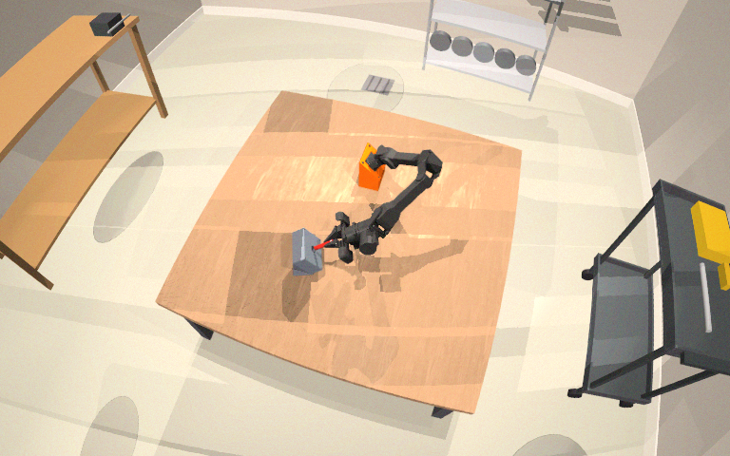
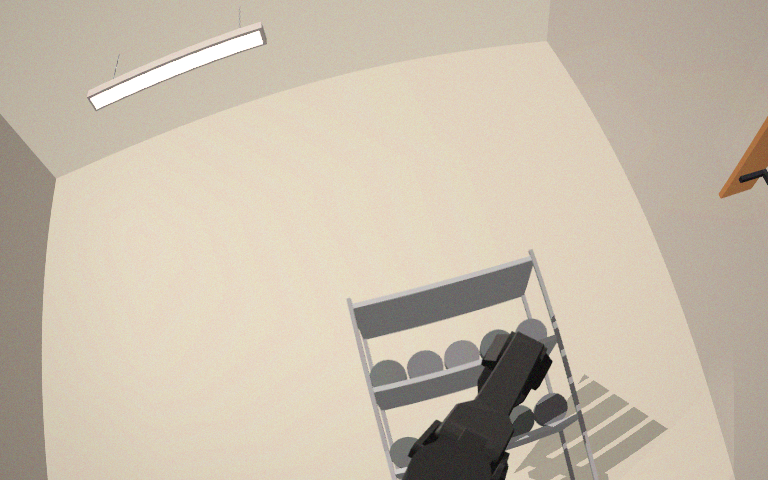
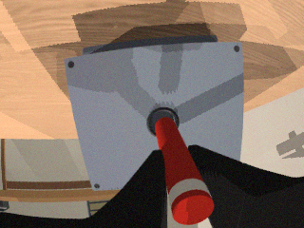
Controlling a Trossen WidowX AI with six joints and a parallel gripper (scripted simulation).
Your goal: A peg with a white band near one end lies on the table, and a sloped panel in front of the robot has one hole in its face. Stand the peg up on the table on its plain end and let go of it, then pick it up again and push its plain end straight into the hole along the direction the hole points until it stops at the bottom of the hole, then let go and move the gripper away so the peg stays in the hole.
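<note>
The blue-grey sloped panel (image 1: pixel 304 255) (image 3: pixel 109 142) stands on the table, with one round hole (image 3: pixel 153 126) in its face. My gripper (image 1: pixel 330 243) (image 3: pixel 175 156) is shut on the red peg (image 1: pixel 321 245) (image 3: pixel 177 159), in front of the panel. The peg's white band (image 3: pixel 186 189) is at the end nearer the wrist camera, behind the fingertips. Its plain end points at the panel and overlaps the hole in the wrist view. The ring of the hole shows around that end. How far the end is inside is hidden. The exterior view shows only a dark part of the arm.
An orange block (image 1: pixel 371 179) stands on the wooden table (image 1: pixel 409 312) beside the arm's far end (image 1: pixel 374 160). The arm's forearm (image 1: pixel 403 204) spans above the table. A shelf rack (image 1: pixel 487 18), a wooden bench (image 1: pixel 48 69) and a dark cart (image 1: pixel 622 322) stand away from the table.
</note>
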